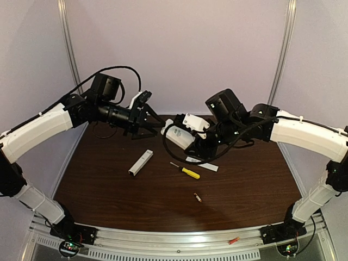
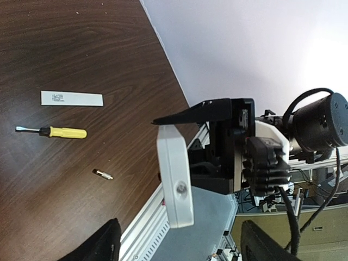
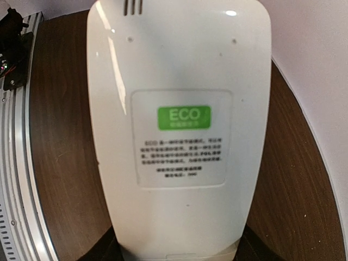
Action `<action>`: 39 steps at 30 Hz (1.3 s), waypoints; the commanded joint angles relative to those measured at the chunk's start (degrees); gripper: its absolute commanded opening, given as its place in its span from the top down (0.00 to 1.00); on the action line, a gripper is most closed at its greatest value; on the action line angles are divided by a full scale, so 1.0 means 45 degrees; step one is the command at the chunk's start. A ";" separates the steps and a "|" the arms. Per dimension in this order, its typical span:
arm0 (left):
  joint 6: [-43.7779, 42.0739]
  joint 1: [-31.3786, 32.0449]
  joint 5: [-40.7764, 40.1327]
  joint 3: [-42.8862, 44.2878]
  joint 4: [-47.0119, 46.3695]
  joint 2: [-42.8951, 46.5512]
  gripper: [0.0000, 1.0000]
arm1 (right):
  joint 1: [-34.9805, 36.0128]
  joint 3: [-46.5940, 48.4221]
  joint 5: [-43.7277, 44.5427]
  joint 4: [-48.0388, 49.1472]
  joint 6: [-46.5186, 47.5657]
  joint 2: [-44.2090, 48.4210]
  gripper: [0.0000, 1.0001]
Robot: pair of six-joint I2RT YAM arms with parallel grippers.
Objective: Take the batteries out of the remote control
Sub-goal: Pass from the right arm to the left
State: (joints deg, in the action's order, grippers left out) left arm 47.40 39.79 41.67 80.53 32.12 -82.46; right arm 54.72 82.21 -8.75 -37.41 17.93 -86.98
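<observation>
My right gripper (image 1: 197, 139) is shut on the base of a white remote control (image 1: 176, 134) and holds it above the table's far middle. In the right wrist view the remote (image 3: 179, 136) fills the frame, its back with a green ECO label facing the camera, and the gripper (image 3: 176, 254) clamps its lower end. My left gripper (image 1: 150, 126) is open and empty, just left of the remote's tip; in its own view the gripper (image 2: 185, 247) faces the remote (image 2: 175, 176) edge-on. One small gold-and-red battery (image 1: 197, 197) lies on the table, also in the left wrist view (image 2: 102, 174).
A yellow-handled screwdriver (image 1: 185, 171) (image 2: 52, 131) and a flat white cover (image 1: 202, 163) (image 2: 72, 98) lie below the remote. A white elongated bar (image 1: 141, 162) lies to the left of them. The metal rail (image 1: 174, 242) runs along the near edge.
</observation>
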 commanded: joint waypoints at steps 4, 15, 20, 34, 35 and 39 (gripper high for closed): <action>0.0873 -0.0017 0.1074 0.0086 -0.1747 -0.0685 0.32 | 0.0337 0.0166 0.0172 0.0719 0.0492 0.0385 1.00; 0.1034 0.0435 0.1283 0.0542 -0.1923 -0.1624 0.47 | 0.0788 0.0323 0.0287 0.0528 0.0558 0.0403 1.00; 0.0981 0.0598 0.1360 0.0619 -0.1677 -0.1883 0.53 | 0.0827 0.0521 0.0511 0.0446 0.0580 0.0244 1.00; 0.0902 0.0864 0.1375 0.0633 -0.1513 -0.2416 0.84 | 0.0907 0.1130 0.1090 0.0274 0.0728 -0.0210 1.00; 0.0882 0.0879 0.1334 0.0638 -0.1513 -0.2418 0.88 | 0.0916 0.1125 0.1162 0.0350 0.0657 -0.0177 1.00; 0.0866 0.0880 0.1169 0.0581 -0.1513 -0.2370 1.00 | 0.0907 0.0964 0.1576 0.0669 0.0311 -0.0021 1.00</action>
State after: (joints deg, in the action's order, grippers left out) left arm 51.77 43.20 46.46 82.30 26.33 -92.77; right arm 58.28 84.38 -4.21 -40.53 21.28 -87.96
